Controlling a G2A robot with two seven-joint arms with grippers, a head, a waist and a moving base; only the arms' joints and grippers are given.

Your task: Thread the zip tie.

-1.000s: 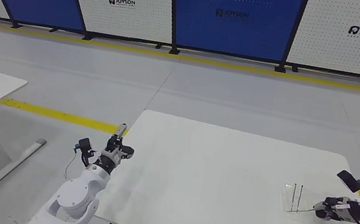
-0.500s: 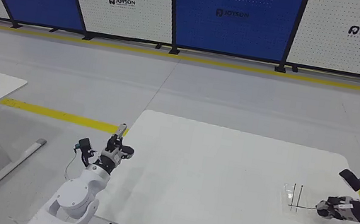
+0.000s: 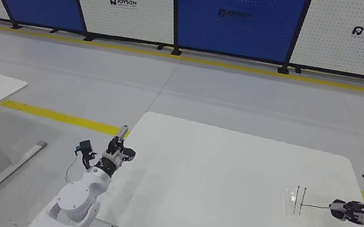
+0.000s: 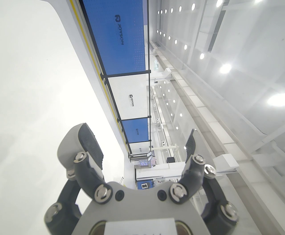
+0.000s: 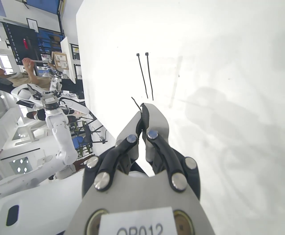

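Two loose ties [image 5: 149,75] near R hand [image 5: 142,107], pinching third tie [image 5: 135,102].

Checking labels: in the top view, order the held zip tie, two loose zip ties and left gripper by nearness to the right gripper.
1. held zip tie, in the right gripper's jaws.
2. loose zip ties, side by side just beyond; too close to split.
3. left gripper, at the table's opposite edge.

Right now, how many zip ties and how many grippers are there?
Loose zip ties: 2
Held zip tie: 1
Grippers: 2, left gripper and right gripper
Total: 5
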